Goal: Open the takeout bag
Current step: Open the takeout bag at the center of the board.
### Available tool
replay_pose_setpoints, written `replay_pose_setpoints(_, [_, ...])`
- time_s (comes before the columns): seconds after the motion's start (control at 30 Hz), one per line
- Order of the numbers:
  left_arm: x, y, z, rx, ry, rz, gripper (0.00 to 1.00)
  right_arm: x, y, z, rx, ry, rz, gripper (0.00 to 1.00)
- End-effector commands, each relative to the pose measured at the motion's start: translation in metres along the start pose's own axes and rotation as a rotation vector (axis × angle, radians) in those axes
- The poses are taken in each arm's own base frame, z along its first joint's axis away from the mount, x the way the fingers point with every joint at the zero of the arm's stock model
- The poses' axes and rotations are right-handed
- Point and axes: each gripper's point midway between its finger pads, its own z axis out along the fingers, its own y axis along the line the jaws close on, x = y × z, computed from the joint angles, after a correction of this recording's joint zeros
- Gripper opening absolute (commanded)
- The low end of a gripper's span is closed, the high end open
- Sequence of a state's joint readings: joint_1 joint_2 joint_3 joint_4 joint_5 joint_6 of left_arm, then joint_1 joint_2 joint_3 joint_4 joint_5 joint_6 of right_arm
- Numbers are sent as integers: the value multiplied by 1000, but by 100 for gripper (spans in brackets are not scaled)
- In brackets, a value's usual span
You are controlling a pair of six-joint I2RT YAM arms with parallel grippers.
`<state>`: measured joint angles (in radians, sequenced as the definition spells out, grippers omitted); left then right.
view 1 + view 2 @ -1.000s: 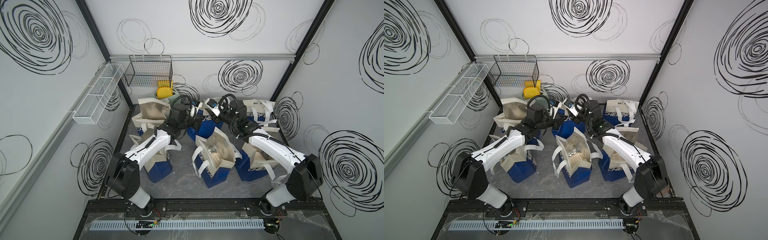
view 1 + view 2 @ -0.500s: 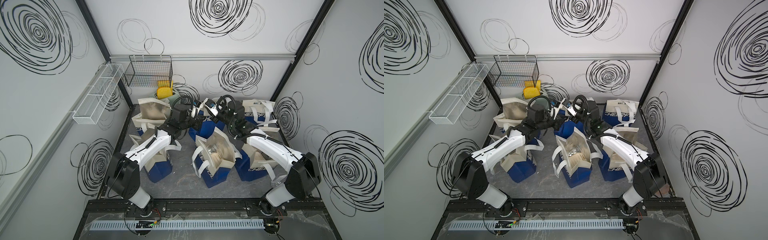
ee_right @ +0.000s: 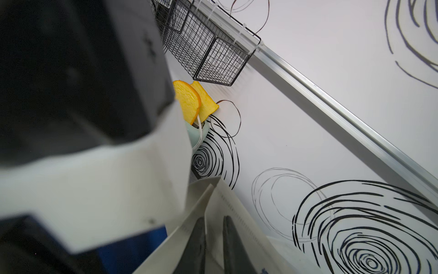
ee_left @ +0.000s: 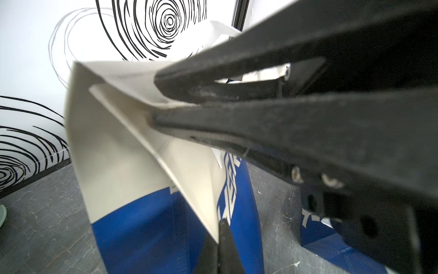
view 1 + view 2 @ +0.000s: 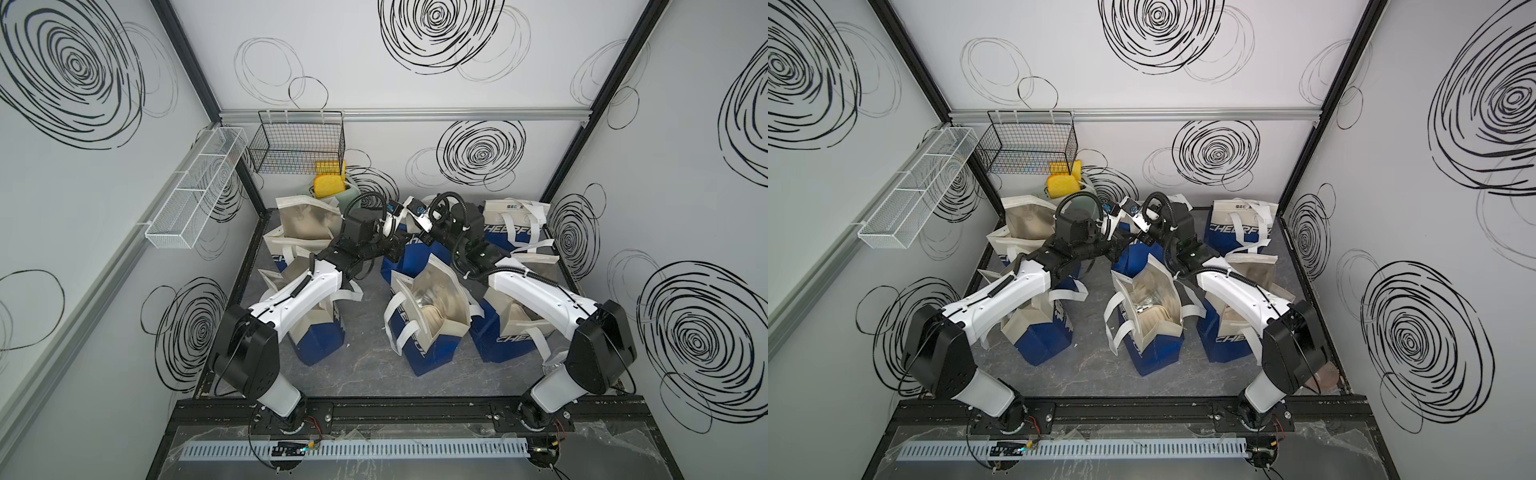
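In both top views, blue-and-white bags stand on a grey marbled floor [image 5: 365,370]. The front bag [image 5: 434,353] gapes open, showing a silver lining and pale contents too unclear to name. At the back wall, a pale green toaster [image 5: 351,194] holds yellow toast slices [image 5: 328,185] beneath a black wire basket [image 5: 299,145]. The takeout bag [image 5: 415,262] [image 5: 1133,259] stands at the back centre between the two arms. The left gripper [image 5: 395,248] and right gripper [image 5: 422,241] meet at its top edge.

In the left wrist view, the takeout bag [image 4: 132,189] is white above and blue below, with white lettering. Its side is folded inward along a sharp crease. The left gripper [image 4: 222,229] is clamped tight where that crease ends. The right gripper [image 4: 158,99] reaches in with its fingers almost together on the stitched white rim.

In the right wrist view, the right gripper [image 3: 213,227] pinches the white rim in the narrow gap between its dark fingers [image 3: 196,244]. Beyond it, two toast slices [image 3: 187,99] stand in the toaster [image 3: 195,137], below the wire basket [image 3: 213,54].
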<state>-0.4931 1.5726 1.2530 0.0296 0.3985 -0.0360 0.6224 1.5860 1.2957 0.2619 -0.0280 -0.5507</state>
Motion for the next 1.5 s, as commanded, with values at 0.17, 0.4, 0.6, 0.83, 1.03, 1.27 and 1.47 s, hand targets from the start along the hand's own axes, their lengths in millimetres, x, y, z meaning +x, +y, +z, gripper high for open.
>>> replay_pose_setpoints(0.17, [-26, 0, -14, -35, -70, 26, 0, -2, -33, 4, 129, 16, 82, 0])
replay_pose_setpoints(0.4, [19, 71, 5, -260, 102, -177, 0, -10, -76, -9, 207, 32, 103, 0])
replay_pose_setpoints(0.6, [44, 117, 1, -447, 175, -283, 0, -13, -88, -18, 225, 51, 65, 0])
replay_pose_setpoints(0.83, [78, 147, -10, -615, 289, -325, 0, -15, -99, -24, 234, 70, 12, 0])
replay_pose_setpoints(1.03, [105, 158, -17, -705, 382, -298, 0, -19, -109, -29, 248, 80, -30, 0])
replay_pose_setpoints(1.27, [95, 133, -7, -563, 323, -271, 0, -24, -92, -26, 147, 52, -21, 0])
replay_pose_setpoints(1.47, [39, 104, -9, -412, 161, -340, 0, -25, -50, -31, -54, 4, 158, 29])
